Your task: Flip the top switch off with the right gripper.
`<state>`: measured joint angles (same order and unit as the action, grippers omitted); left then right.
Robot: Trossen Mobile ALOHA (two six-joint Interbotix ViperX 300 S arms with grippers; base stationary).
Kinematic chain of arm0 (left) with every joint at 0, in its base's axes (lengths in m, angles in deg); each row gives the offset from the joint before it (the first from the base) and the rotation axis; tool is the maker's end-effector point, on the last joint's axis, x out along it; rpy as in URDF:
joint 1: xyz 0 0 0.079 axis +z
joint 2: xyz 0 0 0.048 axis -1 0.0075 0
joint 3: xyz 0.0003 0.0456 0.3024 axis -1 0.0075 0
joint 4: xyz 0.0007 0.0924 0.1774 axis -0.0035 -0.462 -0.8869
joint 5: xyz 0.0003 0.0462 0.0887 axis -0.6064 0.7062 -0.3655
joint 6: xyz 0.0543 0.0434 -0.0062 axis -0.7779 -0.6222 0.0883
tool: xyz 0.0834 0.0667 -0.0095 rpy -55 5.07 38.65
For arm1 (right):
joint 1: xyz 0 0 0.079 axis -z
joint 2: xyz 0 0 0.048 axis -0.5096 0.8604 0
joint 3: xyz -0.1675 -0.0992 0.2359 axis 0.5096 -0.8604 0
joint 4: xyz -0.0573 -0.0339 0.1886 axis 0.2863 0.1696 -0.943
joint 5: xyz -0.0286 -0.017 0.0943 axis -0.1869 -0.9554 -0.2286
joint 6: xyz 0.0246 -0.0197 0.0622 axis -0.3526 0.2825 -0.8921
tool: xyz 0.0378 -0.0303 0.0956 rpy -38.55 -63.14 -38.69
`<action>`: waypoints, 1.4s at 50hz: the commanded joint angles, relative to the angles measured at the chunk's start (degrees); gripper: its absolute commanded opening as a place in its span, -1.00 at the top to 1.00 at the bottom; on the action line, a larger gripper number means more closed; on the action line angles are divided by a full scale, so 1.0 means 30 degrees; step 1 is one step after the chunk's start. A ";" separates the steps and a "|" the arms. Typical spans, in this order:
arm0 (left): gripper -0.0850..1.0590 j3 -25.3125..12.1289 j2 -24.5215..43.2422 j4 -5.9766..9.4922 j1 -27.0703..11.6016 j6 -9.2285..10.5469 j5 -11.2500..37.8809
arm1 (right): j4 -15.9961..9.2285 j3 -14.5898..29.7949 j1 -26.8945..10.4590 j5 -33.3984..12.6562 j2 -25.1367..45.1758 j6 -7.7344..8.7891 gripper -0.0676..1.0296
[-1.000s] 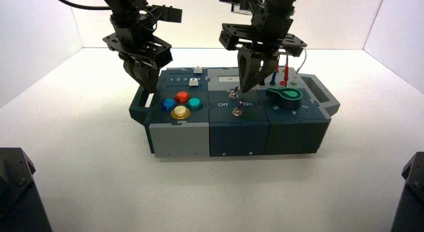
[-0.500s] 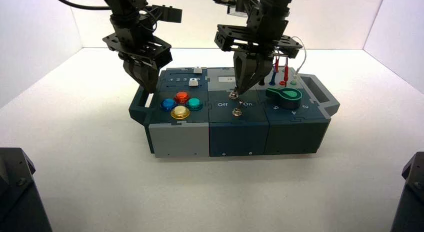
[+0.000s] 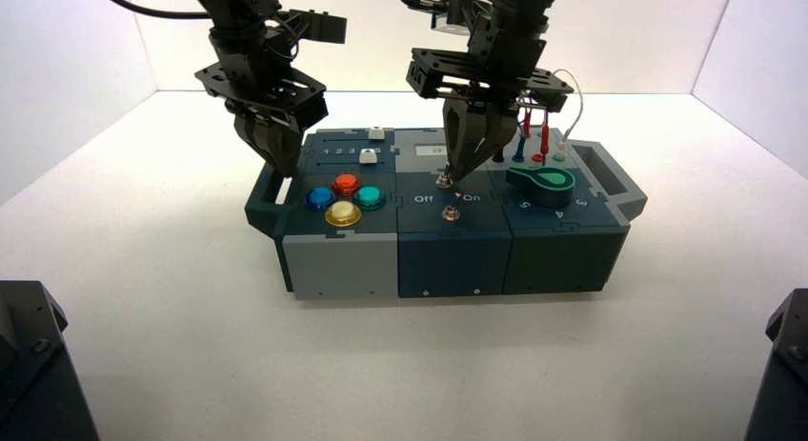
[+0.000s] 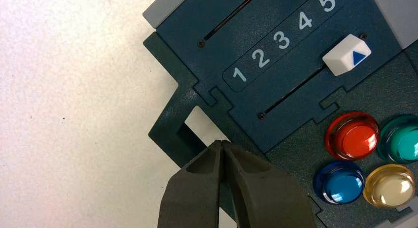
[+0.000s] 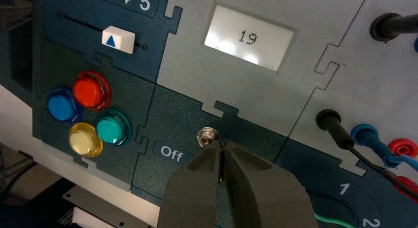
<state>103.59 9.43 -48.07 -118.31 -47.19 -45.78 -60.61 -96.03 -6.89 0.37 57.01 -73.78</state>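
Fingertips closed and empty, our right gripper (image 5: 221,143) meets the top switch (image 5: 207,136); we should nudge its lever gently toward nine o'clock, toward "Off" (image 5: 171,153).

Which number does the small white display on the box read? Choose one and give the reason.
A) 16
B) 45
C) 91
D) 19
D: the white display, seen plainly in the right wrist view, shows the dark digits 19.
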 commanded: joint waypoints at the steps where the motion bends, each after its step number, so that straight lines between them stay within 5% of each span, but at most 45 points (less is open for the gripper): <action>1: 0.91 -0.0117 0.0352 0.0088 -0.0293 -0.0234 -0.0146 | -0.0498 0.0879 -0.1055 0.0059 -0.0205 0.0029 0.92; 70: 0.91 -0.0117 0.0410 0.0088 -0.0352 -0.0234 0.0059 | -0.2461 0.2842 -0.3047 -0.0908 0.0645 -0.0029 0.92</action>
<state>103.50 9.60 -48.42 -117.43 -47.45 -45.25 -63.78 -92.16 -9.18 -3.33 59.64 -73.52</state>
